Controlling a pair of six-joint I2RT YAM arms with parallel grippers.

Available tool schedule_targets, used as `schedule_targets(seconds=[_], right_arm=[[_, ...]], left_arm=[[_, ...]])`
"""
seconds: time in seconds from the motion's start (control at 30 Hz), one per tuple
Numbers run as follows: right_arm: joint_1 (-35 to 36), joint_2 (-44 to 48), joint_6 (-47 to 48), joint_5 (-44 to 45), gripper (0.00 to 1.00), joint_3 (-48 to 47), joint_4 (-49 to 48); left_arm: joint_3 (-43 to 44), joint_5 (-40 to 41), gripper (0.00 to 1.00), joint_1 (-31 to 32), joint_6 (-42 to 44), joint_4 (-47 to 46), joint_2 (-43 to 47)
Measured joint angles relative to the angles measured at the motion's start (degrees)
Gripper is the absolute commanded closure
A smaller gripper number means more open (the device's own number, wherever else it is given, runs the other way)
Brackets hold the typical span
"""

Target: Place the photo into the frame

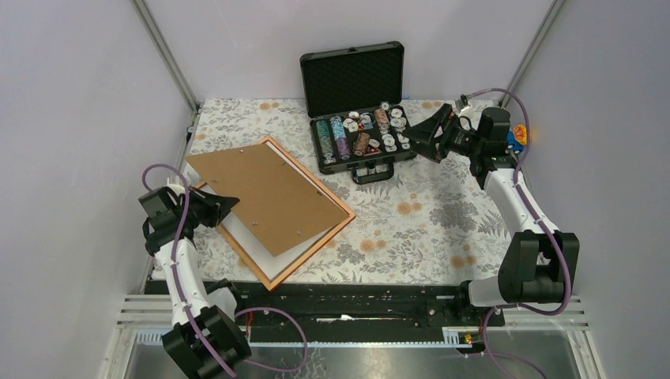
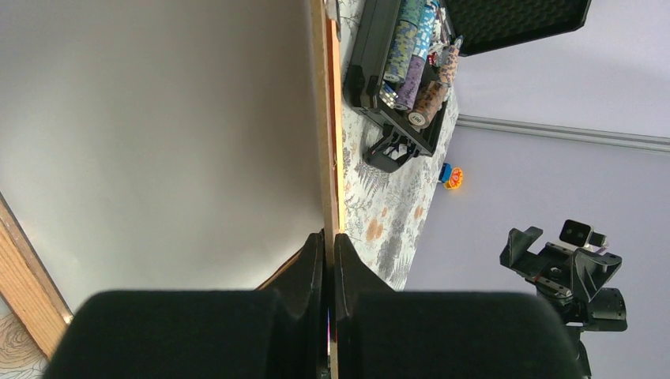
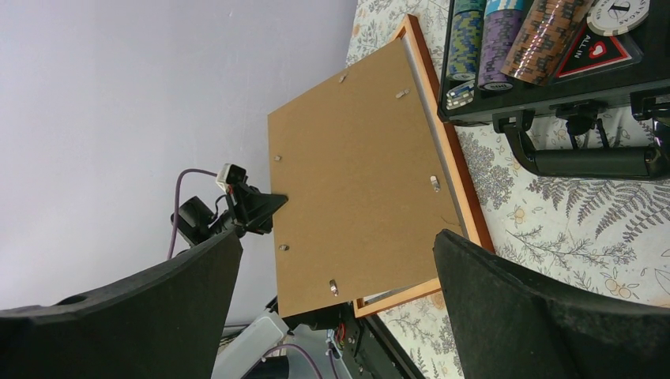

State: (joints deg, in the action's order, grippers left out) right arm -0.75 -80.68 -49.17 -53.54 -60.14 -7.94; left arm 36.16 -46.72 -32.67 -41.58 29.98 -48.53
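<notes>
Pinching the near-left edge of the backing board (image 1: 269, 193), the left gripper (image 1: 225, 204) is clamping it, lifted off on that side. The frame (image 1: 312, 251) is lying flat and skewed on the table (image 1: 411, 221), long axis seemingly running far-left to near-right. The photo (image 1: 276, 257) is sitting inside it, white back up, mostly covered by the board. The right gripper (image 1: 419, 136) is hovering spread wide beside the chip case (image 1: 359, 142).

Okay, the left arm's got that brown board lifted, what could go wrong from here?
The left fingers pinch only one edge of the backing board, tilted over the frame; it could slip or twist free. Swinging the board might nudge the frame and the white sheet lying in it. The open right fingers hang near the chip case and could bump it.
</notes>
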Motion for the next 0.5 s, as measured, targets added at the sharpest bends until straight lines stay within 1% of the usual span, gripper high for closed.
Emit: schedule_targets(seconds=[0.5], right_arm=[[0.0,-0.1,0.5,0.1,0.00,0.0,0.0]], left_arm=[[0.2,-0.6,1.00,0.0,0.2,-1.8,-3.8]])
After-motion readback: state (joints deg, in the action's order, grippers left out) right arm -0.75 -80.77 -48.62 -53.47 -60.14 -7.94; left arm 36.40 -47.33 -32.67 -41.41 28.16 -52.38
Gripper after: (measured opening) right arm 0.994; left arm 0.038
